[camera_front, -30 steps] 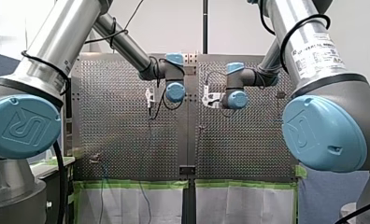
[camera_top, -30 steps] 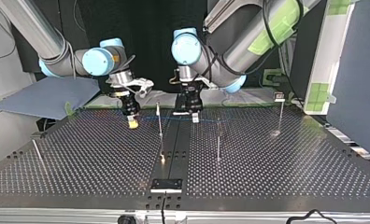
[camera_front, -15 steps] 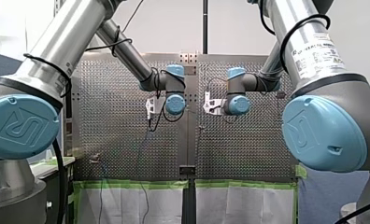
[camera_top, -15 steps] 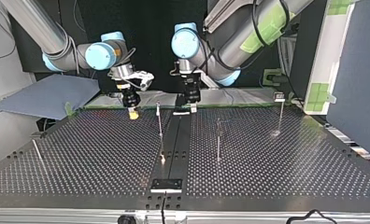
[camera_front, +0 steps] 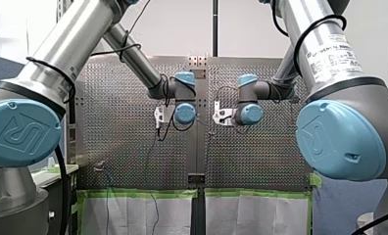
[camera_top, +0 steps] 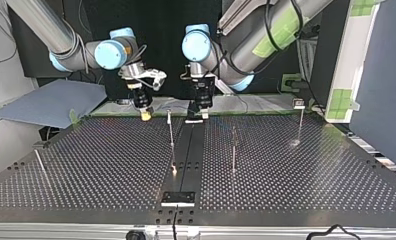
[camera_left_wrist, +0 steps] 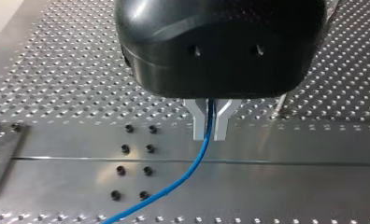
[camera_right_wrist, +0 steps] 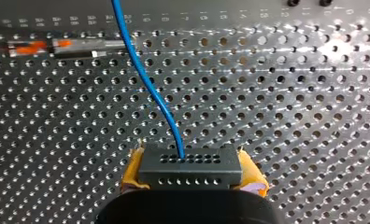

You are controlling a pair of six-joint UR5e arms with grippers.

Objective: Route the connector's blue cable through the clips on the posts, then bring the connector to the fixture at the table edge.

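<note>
Over the last second both arms have been drawing back toward their own side of the table (camera_top: 296,185), so in the top view my right gripper (camera_top: 145,115) and my left gripper (camera_top: 202,114) are now hanging above the far edge, behind the 1st post (camera_top: 170,127) rather than beside it. That looks like taking the cable back and clear before it is threaded, so I judge that routing is only beginning: none of the 4 posts is visibly carrying cable, and the fixture (camera_top: 178,198) at the near edge is sitting well apart from both grippers. The top view is giving this layout but is no longer showing the thin cable between the grippers. The wrist views are supplying it: my left gripper's metal fingers (camera_left_wrist: 199,123) are pinching the blue cable (camera_left_wrist: 192,163), which is trailing down over the plate, while my right gripper's yellow pads (camera_right_wrist: 132,170) are clamping the dark connector (camera_right_wrist: 188,164) on both sides, the cable running out of its face and away across the perforations.
</note>
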